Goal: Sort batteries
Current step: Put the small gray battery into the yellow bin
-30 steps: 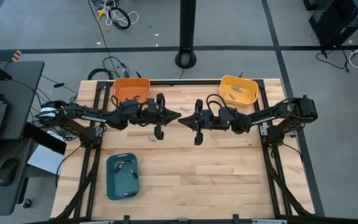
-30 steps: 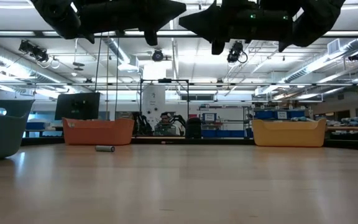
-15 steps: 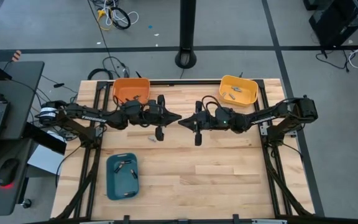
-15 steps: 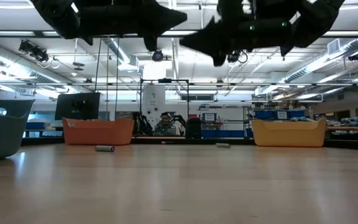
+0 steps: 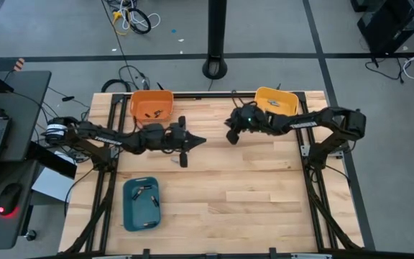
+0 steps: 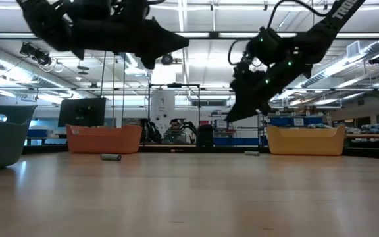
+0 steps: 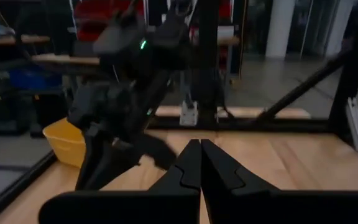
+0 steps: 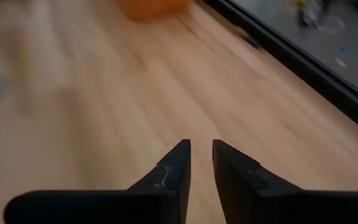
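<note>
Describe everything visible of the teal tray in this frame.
The teal tray is a rounded rectangular bin, plastic by the look of it, sitting flat on the wooden table near its front left corner. A few small batteries lie inside. Neither gripper touches it. The low view shows only its curved side wall at the edge.

No text readable anywhere — (except arm lettering starting "TROS").

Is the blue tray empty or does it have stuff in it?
Not empty. The teal tray near the table's front-left holds a few small batteries, seen from above.
</note>
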`<state>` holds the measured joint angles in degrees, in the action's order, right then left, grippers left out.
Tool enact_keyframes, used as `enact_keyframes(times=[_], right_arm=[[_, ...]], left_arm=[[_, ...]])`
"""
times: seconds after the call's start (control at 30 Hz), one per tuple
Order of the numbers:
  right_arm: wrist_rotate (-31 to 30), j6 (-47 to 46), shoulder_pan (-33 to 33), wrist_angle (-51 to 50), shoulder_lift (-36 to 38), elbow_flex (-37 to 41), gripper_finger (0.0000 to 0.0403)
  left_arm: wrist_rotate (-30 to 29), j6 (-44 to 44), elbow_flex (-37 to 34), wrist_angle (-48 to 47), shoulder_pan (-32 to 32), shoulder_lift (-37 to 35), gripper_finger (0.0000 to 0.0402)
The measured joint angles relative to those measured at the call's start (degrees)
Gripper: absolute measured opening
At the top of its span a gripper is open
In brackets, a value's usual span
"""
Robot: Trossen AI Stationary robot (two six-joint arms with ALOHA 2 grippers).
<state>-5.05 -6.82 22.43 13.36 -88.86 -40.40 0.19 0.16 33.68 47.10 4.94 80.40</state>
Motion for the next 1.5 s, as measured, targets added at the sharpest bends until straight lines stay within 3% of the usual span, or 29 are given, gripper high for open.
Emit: enact_keyframes(times=[0.3,0.43,0.67,0.97,1.1,1.5], right_arm=[[2.51,2.05,7.91,-7.82,0.02,0.00,0.0108],[2.31,2.46,9.52,-12.37,0.02,-1.49,0.0117],[-4.66,6.00,10.49,-26.12,0.02,-9.95,0.0121],[-3.00,8.98,15.47,-42.53,-0.82,-24.95,0.0121],[2.95,10.53,17.75,-47.33,-5.48,-31.27,0.0120],[-1.38,14.48,18.08,-74.23,-30.86,-58.66,0.0123]], left_arm=[[-0.34,-2.20,-10.47,17.21,-0.19,0.00,0.0007],[-0.33,-2.29,-11.44,18.21,-0.19,-0.01,0.0007],[-0.31,-2.27,-11.47,17.65,-0.19,-0.02,0.0008],[-0.24,-2.07,-11.47,17.02,-0.19,-0.02,0.0009],[-0.13,-2.05,-11.47,16.06,-0.19,-0.02,0.0009],[-0.13,-1.94,-11.47,14.02,-0.19,-0.02,0.0010]])
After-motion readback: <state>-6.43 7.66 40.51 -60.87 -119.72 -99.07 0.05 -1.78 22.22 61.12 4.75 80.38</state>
